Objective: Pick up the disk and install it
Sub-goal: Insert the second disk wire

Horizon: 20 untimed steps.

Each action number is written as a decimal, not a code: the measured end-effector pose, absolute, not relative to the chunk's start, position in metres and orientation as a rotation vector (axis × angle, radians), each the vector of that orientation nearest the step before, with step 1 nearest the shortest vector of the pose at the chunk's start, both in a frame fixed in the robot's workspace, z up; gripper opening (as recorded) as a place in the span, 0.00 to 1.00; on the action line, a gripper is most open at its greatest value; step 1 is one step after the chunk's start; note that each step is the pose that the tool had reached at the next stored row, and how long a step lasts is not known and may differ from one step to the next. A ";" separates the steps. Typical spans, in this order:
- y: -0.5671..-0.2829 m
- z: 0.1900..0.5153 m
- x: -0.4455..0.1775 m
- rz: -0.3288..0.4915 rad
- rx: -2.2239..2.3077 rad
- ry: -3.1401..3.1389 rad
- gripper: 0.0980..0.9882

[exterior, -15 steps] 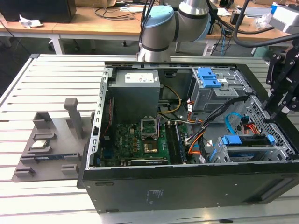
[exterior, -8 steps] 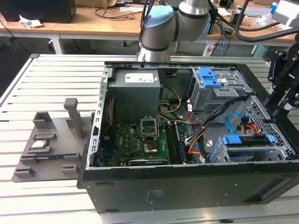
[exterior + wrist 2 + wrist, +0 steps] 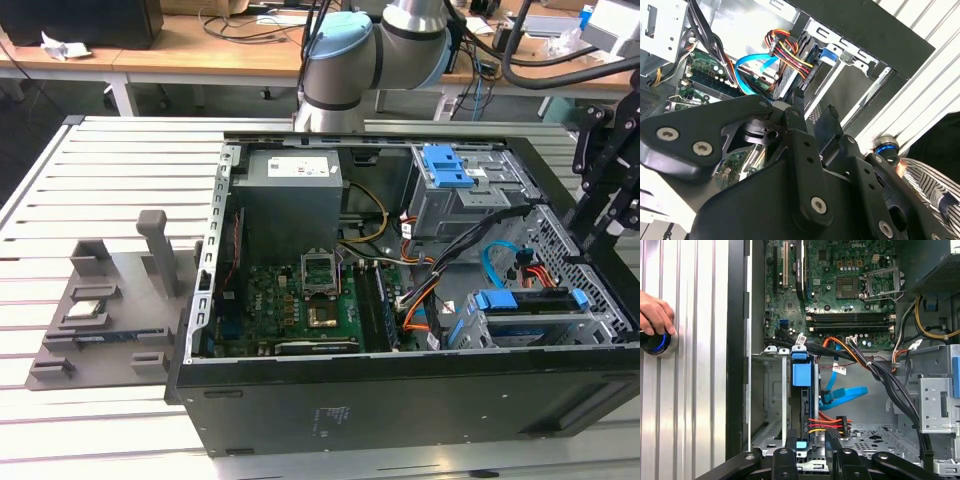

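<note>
The disk point(image 3: 535, 298) stands on edge inside the lower drive cage point(image 3: 600, 320) of the open computer case, with its blue rail along the top. In the first wrist view the disk point(image 3: 814, 405) sits beside the cage's blue latch point(image 3: 801, 372), with a red-yellow power cable point(image 3: 827, 422) and a blue data cable point(image 3: 842, 395) next to it. My gripper point(image 3: 585, 250) hangs just above the case's edge at the exterior view's right, over the cage. Its fingers point(image 3: 797, 100) stand apart, open, with nothing between them. The gripper point(image 3: 812, 460) is a short way off the disk's end.
A person's hand point(image 3: 655, 315) rests on a blue-ringed button point(image 3: 657, 342) on the slatted table beside the case. A grey parts fixture point(image 3: 100, 310) lies at the exterior view's left. Inside the case are the motherboard point(image 3: 300, 300), power supply point(image 3: 290, 195), upper drive bay point(image 3: 450, 170) and cable bundles point(image 3: 890, 380).
</note>
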<state>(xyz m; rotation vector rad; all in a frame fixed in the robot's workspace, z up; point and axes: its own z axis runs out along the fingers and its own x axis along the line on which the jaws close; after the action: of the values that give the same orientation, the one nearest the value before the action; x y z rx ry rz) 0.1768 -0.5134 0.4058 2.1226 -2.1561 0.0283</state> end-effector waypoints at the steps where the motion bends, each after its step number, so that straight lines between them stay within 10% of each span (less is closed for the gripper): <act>1: -0.513 0.406 0.175 0.028 2.123 -2.156 0.30; 20: -0.513 0.405 0.144 0.028 2.123 -2.156 0.30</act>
<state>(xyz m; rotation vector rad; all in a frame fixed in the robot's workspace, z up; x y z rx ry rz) 0.1444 -0.5135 0.4052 2.1227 -2.1562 0.0281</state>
